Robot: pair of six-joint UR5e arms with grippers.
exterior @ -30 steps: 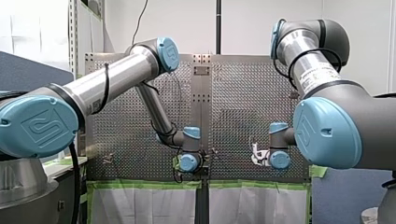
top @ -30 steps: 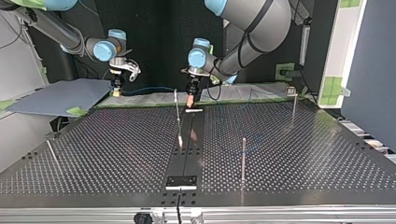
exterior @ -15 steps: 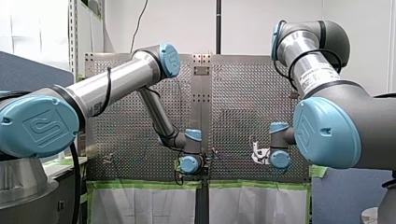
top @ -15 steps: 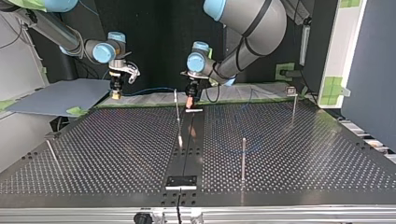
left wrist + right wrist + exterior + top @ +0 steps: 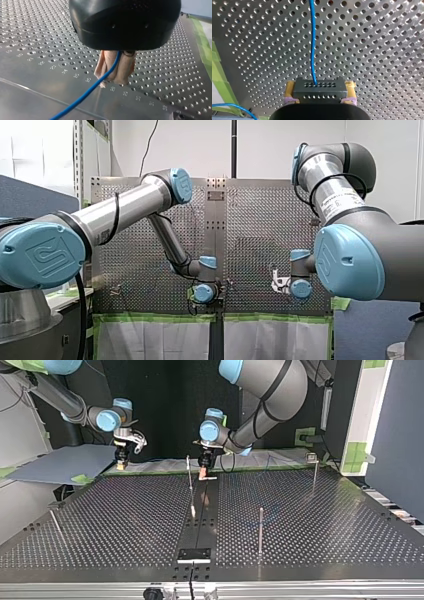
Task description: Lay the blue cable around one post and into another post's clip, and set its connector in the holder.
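Now my right gripper (image 5: 120, 464), clamped on the connector (image 5: 319, 90), has barely moved in the top view, with the blue cable (image 5: 87, 91) pinched in my left gripper (image 5: 203, 473).

Even room light brightens the front view, the top view's backdrop (image 5: 170, 405) is dark, and the perforated table (image 5: 37, 82) glares softly beside my left gripper (image 5: 112, 80).
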